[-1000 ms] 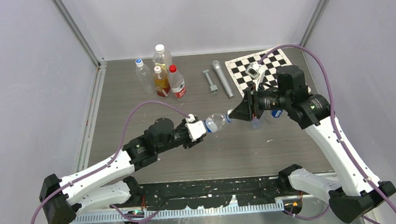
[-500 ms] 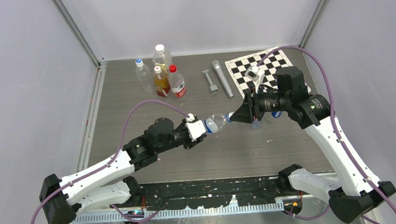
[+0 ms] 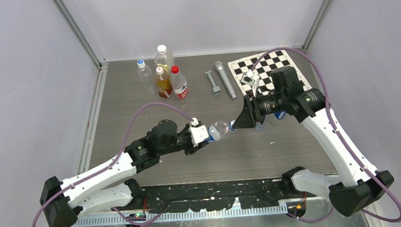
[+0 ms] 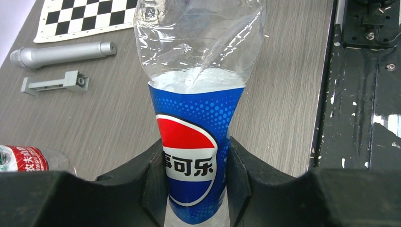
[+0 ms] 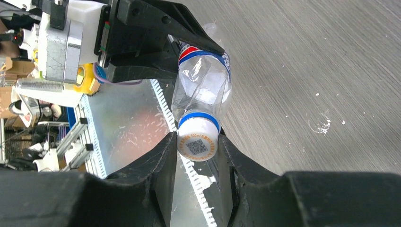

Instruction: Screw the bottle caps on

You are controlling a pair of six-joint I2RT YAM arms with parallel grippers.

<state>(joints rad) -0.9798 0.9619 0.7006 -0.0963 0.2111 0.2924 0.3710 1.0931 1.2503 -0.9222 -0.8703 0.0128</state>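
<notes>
Risks, biggest first:
- Left end effector is clamping the Pepsi bottle at the label, holding it sideways, well clear of the bench. The wall is thin and already looking crumpled, so the twisting load is likely spinning the bottle in the grip rather than seating the thread. Squeezing harder is risking more collapse.
- Right end effector is pinching the white cap narrow, on the bottle's neck. If the two axes are drifting apart, the cap is probably cross-threading or popping out sideways.
- Either grip letting go is dropping the bottle onto the bench.

Count:
- 2 arms, both working.
- 1 checkerboard, 1 grey cylinder, 1 small grey bracket, all lying at the back.
- 5 bottles: the Pepsi one in hand, and 4 standing back left: tall white-capped bottle, clear blue-capped bottle, amber bottle, red-capped bottle.
- Something blue is hiding under the right arm; cannot tell what.
- Loose caps: none showing.
</notes>
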